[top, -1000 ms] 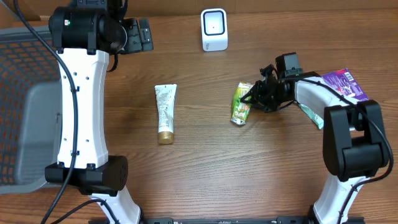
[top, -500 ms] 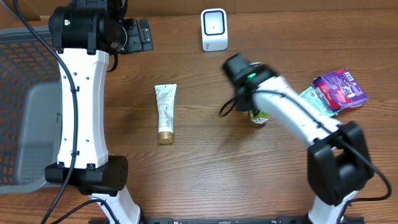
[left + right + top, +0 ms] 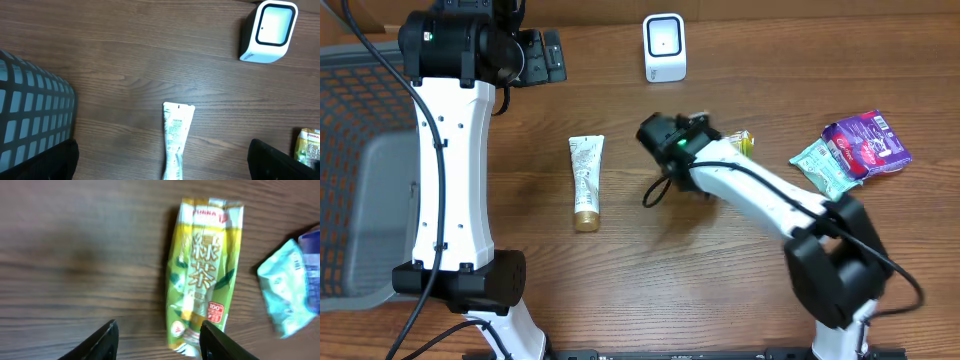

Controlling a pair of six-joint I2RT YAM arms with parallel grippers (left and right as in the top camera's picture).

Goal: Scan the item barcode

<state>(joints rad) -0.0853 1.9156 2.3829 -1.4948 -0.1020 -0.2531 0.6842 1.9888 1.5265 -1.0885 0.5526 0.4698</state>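
Under the right wrist: green tea packet point(image 3: 205, 270) lies flat on the table point(image 3: 75, 255), printed face up.
Right gripper point(image 3: 158, 339): fingers spread, pinching nothing.
Left gripper point(image 3: 545, 57): spread wide, idle.
Grip advice: close across the packet's narrow width at mid-length, so it does not fold.
Barcode: not visible on this face; it probably needs turning toward the scanner point(image 3: 665, 47) window.
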